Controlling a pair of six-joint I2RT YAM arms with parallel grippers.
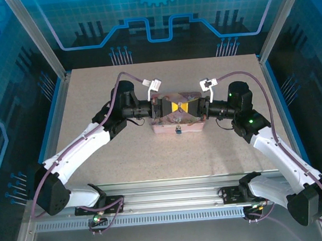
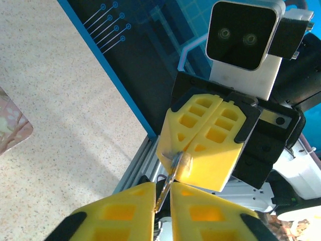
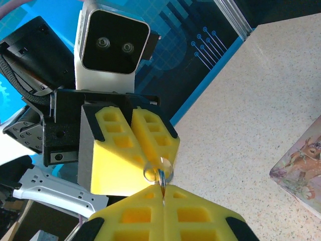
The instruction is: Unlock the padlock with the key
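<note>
left gripper (image 2: 161, 193) is part open around the key and right gripper (image 3: 163, 193) pinches it, lengthwise between them.

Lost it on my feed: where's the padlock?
Top view: the padlock sits mid-table at the near edge of the pink tin box, nearer the bases than the meeting left gripper and right gripper.

1. The tabletop (image 1: 93, 103) is a beige speckled slab, also seen in the left wrist view (image 2: 65, 100) and the right wrist view (image 3: 251, 100).
2. A pink illustrated tin box (image 1: 164, 129) lies flat near the tabletop's middle, well away from every edge; its corners also show (image 2: 12, 125) (image 3: 301, 165).
3. A tiny bluish object (image 1: 178, 131) sits just at the tin's near edge, too small to identify.
</note>
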